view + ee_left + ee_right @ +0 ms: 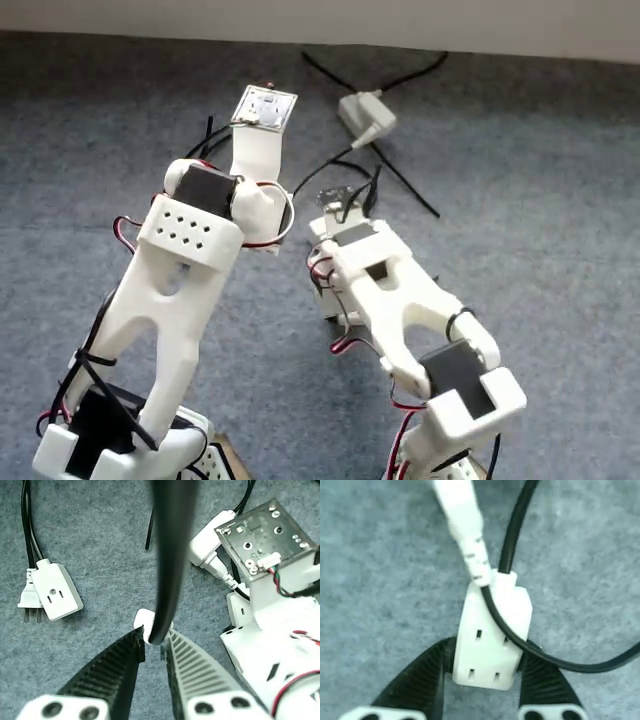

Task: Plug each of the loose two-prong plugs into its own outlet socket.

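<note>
My left gripper point(152, 641) is shut on a small white plug point(144, 621), whose thick black cord point(167, 555) rises toward the camera. On the grey carpet farther off lies a white outlet socket point(57, 592) with a white two-prong plug point(29, 600) beside it. My right gripper point(487, 656) is shut on a white outlet socket block point(490, 640). The block's slots face the camera, a thick black cord leaves its far end, and another black cord point(520, 520) crosses it. In the high view another white socket block point(367, 115) lies on the carpet beyond both arms.
The other arm's circuit board point(262, 535) and white body point(275, 645) stand close beside my left gripper, with a white ribbed connector point(212, 555) under the board. Black cords point(400, 185) trail over the carpet point(540, 200) by the far wall point(450, 20).
</note>
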